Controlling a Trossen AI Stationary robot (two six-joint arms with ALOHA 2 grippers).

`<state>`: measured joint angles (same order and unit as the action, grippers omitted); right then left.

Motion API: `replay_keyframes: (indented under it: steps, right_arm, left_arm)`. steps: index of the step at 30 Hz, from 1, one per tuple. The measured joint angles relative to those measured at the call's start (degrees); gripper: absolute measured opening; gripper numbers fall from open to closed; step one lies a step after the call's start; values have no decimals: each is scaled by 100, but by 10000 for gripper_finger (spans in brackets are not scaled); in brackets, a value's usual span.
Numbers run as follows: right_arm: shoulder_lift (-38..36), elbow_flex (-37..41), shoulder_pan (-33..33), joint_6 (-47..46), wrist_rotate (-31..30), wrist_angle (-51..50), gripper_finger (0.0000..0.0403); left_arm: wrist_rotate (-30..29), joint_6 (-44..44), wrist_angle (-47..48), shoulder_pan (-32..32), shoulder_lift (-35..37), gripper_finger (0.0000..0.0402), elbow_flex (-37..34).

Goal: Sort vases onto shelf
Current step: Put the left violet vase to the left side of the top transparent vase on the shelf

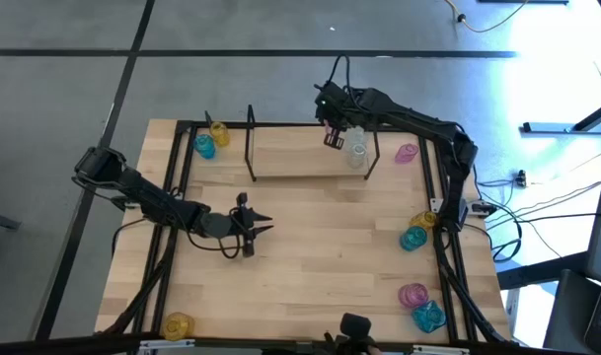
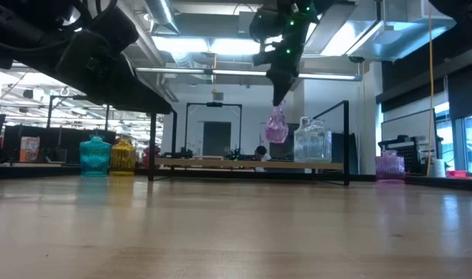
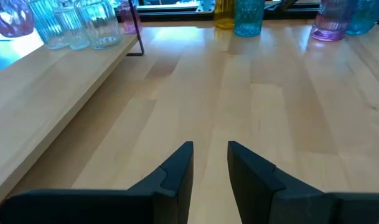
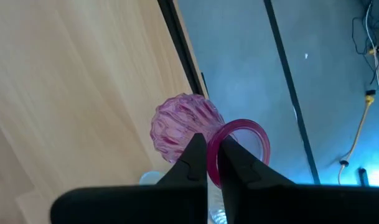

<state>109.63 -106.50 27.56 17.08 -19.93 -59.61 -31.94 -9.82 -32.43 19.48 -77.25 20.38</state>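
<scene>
Our right gripper (image 4: 214,163), pinched on the rim of the ribbed pink glass vase (image 4: 180,127), hangs it above the low light-wood shelf's (image 1: 300,158) right end, beside the clear glass vase (image 1: 356,152).

The vase (image 4: 180,127) in the right gripper (image 4: 214,163) is pink with bumpy ribs. The gripper fingers are black. A see-through ribbed vase (image 1: 356,153) stands on the light wood shelf (image 1: 300,150). The shelf has thin black wire ends. Near the table's back left corner stand a blue vase (image 1: 203,147) and a yellow vase (image 1: 219,133).
</scene>
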Motion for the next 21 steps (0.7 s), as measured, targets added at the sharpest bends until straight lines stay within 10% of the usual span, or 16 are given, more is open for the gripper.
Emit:
replay_keyframes:
  steps: [21]
  right_arm:
    - [399,31,294,-30,316,15,5]
  left_arm:
    - [-4,143,-27,-13,0,92,2]
